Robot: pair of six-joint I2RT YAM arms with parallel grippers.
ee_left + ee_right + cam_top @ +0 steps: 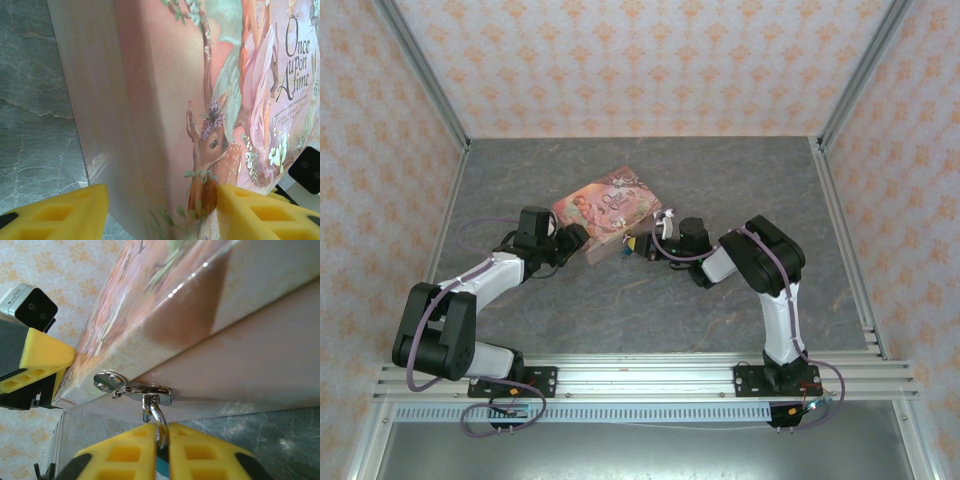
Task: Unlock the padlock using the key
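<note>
The pink illustrated tin [610,205] lies on the grey table, and my left gripper [580,240] is shut on its near left corner. In the left wrist view the tin [165,100] stands between the yellow fingers [60,215]. The tiny blue-teal padlock [160,416] hangs by its silvery shackle from the tin's metal hasp [150,390]. My right gripper [161,432] is shut on the padlock, with the teal body pinched between the pads. From above, the padlock [632,243] sits at the right gripper [643,246]. The key is hidden.
The left gripper's yellow finger [42,360] is at the tin's left corner, well away from the hasp stud [107,381]. Grey marbled table [720,180] lies open behind and to the right. Patterned walls and metal rails enclose the space.
</note>
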